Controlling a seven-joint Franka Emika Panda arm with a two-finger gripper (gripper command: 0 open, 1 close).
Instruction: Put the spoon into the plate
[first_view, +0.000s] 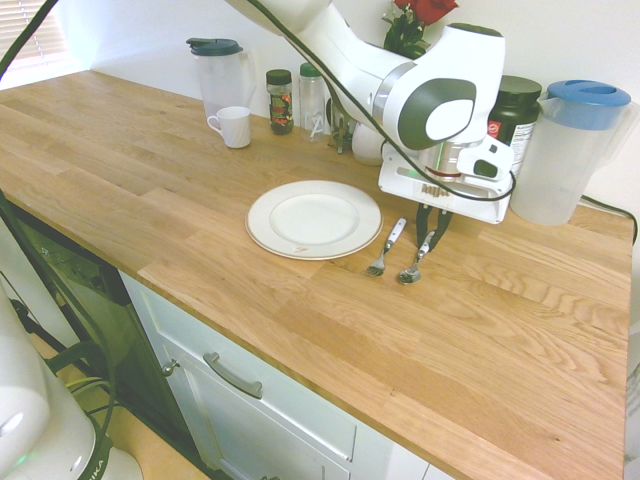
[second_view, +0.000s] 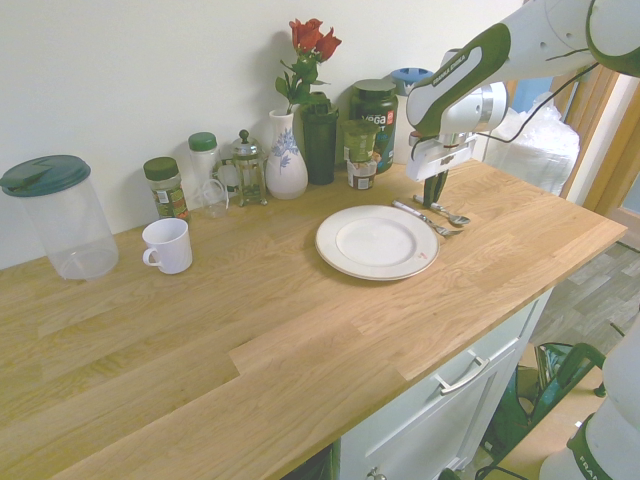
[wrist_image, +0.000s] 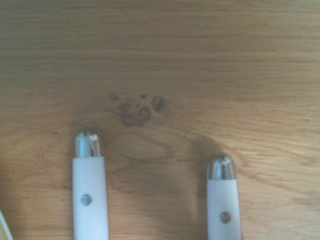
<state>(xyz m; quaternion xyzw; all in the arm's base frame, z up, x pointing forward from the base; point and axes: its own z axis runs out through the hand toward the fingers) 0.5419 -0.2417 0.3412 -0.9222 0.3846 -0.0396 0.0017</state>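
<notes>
Spoon (first_view: 414, 262), shiny rounded bowl and white handle, lies flat on the wooden bench (first_view: 520, 330) directly under the claw (first_view: 432, 229), whose fingers straddle its handle, slightly parted, gripping nothing. Fork (first_view: 385, 248) just beside; plate (first_view: 314, 219) beyond that.

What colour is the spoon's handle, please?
White with a metal end cap, clearest in the wrist view: the spoon.

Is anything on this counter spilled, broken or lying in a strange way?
Nothing stands out. The spoon and fork lie flat side by side on the wood beside the empty plate. The jugs, jars, mug and vase all stand upright, and no spill shows.
</notes>
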